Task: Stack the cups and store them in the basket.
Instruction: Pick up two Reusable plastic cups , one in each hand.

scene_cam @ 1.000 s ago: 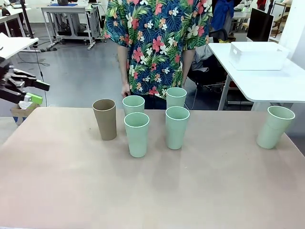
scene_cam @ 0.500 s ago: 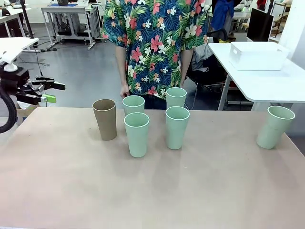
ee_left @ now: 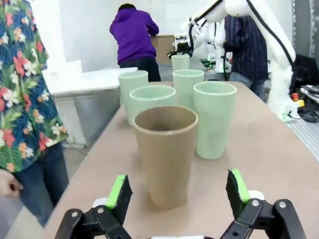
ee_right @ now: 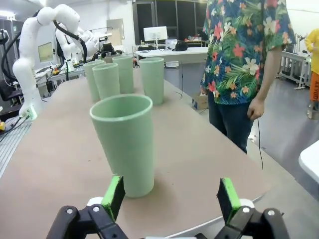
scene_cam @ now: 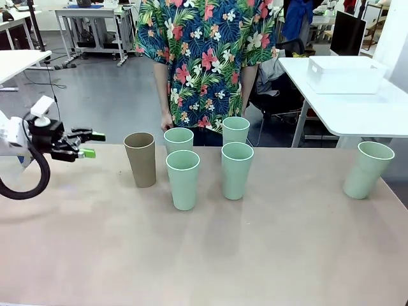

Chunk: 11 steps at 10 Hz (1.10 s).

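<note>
Four matte mint-green cups [scene_cam: 183, 180] and a tan cup [scene_cam: 141, 159] cluster on the tabletop [scene_cam: 204, 255], a fifth mint cup [scene_cam: 366, 169] standing well apart; left end effector [scene_cam: 93, 145] and right end effector [ee_right: 169, 196] gape wide, empty.

Tan table [scene_cam: 204, 255] spans near & mid scene. Person in floral shirt [scene_cam: 204, 57] stands at its far edge, ctr. Far right: white side table [scene_cam: 357, 116] w/ black monitor [scene_cam: 347, 32] behind it. Far left: metal-frame workbench [scene_cam: 95, 13] on grey floor [scene_cam: 108, 95], plus corner of another white table [scene_cam: 16, 60]. Left wrist view: 2nd person in purple hoodie [ee_left: 133, 35], back turned, well beyond the tan table.
</note>
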Tool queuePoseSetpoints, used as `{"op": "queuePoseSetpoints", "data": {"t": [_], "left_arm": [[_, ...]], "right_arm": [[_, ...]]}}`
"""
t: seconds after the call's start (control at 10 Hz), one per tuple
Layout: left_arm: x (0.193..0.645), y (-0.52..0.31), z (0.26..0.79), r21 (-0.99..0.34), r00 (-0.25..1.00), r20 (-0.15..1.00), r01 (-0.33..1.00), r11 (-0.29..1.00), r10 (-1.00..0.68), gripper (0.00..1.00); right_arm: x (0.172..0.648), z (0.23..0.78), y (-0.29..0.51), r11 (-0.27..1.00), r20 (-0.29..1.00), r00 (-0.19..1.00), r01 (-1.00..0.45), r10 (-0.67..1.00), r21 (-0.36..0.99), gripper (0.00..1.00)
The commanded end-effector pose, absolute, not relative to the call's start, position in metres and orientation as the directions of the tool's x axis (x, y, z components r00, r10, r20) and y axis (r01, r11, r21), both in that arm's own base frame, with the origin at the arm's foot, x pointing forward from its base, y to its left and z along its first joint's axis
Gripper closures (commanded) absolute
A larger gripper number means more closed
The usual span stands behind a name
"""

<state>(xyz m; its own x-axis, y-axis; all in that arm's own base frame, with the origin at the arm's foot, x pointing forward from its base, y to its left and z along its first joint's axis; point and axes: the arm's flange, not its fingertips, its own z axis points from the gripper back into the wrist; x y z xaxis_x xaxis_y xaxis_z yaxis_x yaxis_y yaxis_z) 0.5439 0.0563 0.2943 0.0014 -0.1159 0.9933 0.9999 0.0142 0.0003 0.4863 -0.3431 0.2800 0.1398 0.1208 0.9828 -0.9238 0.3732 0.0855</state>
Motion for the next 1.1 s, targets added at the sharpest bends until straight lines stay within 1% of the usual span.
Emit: {"op": "queuePoseSetpoints", "data": {"t": [0.0, 0.1, 0.2, 0.3, 1.0], "left_arm": [[0.549, 0.056, 0.277, -0.037, 0.039, 0.995, 0.999, 0.017, -0.095, 0.00], [0.550, 0.058, 0.267, -0.054, 0.056, 0.996, 0.998, 0.026, -0.072, 0.00], [0.551, 0.059, 0.262, -0.143, 0.143, 0.990, 0.989, -0.024, -0.012, 0.00], [0.542, 0.054, 0.263, -0.056, 0.056, 0.993, 0.998, 0.012, -0.105, 0.00], [0.546, 0.058, 0.261, -0.070, 0.071, 0.993, 0.997, 0.009, -0.097, 0.00]], "right_arm": [[0.478, 0.265, -0.330, 0.376, 0.985, 0.132, -0.923, 0.114, 0.080, 0.00], [0.473, 0.256, -0.325, 0.382, 0.988, 0.124, -0.921, 0.092, 0.080, 0.00], [0.484, 0.265, -0.337, 0.372, 0.983, 0.149, -0.923, 0.110, 0.098, 0.00], [0.484, 0.265, -0.337, 0.372, 0.983, 0.149, -0.923, 0.110, 0.098, 0.00], [0.484, 0.262, -0.338, 0.373, 0.984, 0.142, -0.923, 0.111, 0.091, 0.00]]}}
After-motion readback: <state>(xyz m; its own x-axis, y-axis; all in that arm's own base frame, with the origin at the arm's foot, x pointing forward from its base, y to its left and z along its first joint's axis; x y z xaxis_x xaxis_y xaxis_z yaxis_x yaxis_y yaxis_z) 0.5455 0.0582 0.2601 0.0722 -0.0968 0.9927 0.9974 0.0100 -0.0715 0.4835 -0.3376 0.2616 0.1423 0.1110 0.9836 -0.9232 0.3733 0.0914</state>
